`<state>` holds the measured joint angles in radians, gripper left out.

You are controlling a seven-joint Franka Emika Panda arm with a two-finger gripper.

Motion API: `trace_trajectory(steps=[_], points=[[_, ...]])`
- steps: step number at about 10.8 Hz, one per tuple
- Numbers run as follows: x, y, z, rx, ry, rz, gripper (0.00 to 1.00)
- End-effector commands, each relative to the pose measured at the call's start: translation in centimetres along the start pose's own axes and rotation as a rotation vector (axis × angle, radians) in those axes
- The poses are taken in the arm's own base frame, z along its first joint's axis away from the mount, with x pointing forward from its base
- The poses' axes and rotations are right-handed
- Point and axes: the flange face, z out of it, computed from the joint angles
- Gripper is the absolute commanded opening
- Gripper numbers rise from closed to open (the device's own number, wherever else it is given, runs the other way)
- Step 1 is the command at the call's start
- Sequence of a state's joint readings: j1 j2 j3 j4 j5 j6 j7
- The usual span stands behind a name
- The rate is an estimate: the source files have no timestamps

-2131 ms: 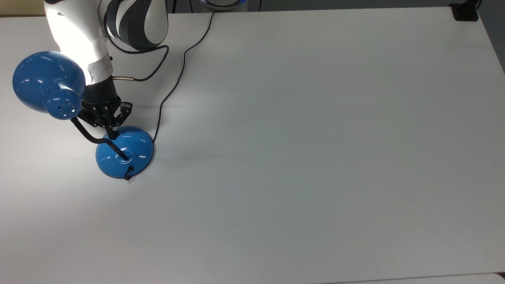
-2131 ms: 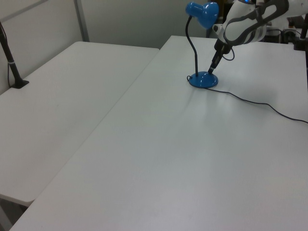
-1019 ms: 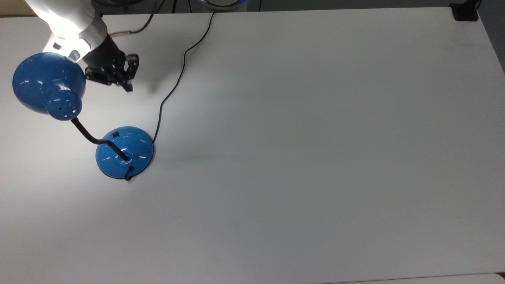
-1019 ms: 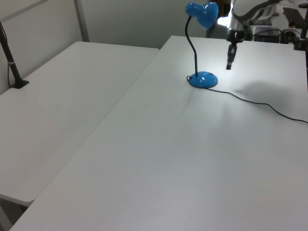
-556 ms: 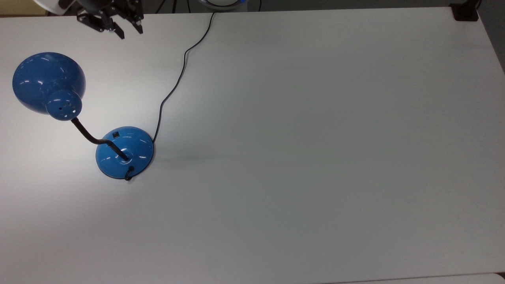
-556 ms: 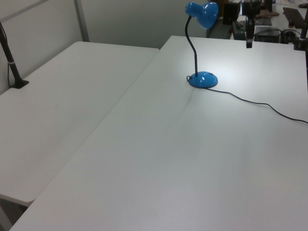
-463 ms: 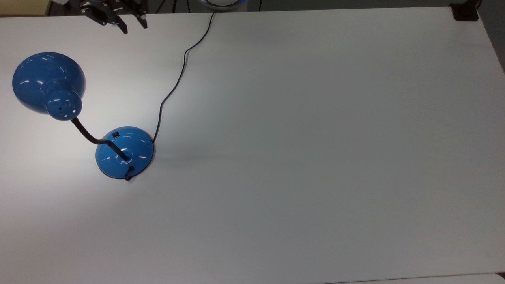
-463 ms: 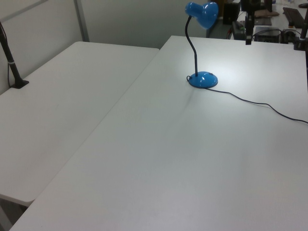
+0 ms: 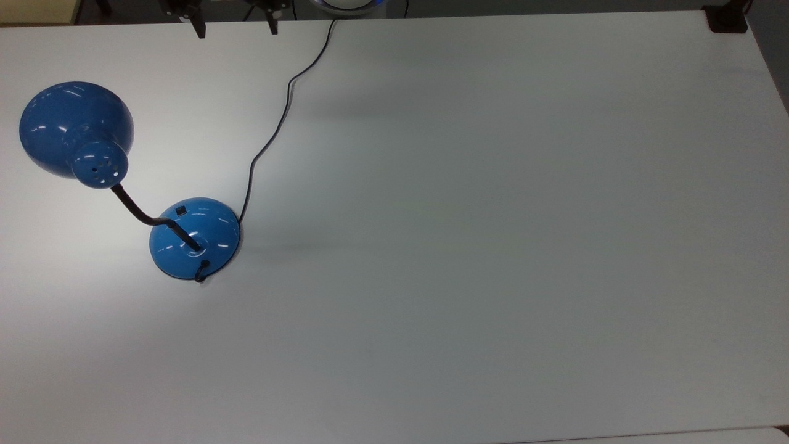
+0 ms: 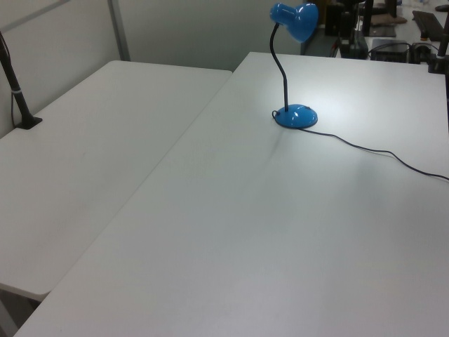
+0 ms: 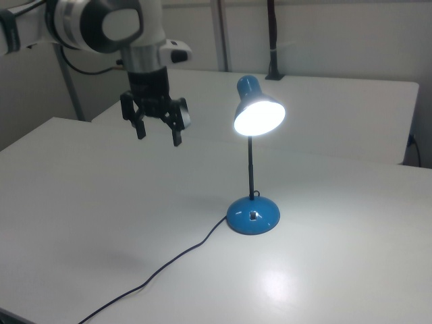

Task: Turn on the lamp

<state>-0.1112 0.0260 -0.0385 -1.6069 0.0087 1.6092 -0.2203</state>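
The white table (image 9: 493, 246) lay bare in the top view, the glossy blue desk lamp (image 9: 194, 237) near its left. In the right view the lamp glowed and the black gripper (image 11: 159, 133) hung high, jaws apart; a careless pass could snag the thin black cord (image 11: 169, 266)

Lamp (image 9: 194, 237), cord (image 9: 271, 132) occupy table (image 9: 493, 246) top view's left; rest open.
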Motion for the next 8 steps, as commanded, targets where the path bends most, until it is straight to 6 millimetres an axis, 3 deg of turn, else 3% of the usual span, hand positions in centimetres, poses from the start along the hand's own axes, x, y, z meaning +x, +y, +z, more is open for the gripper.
trace_trajectory(steps=[1,8], points=[[1.74,-1.23,-0.81,-0.055,0.109,0.086,1.0],[1.66,-1.79,-0.74,-0.051,0.101,0.098,1.0]])
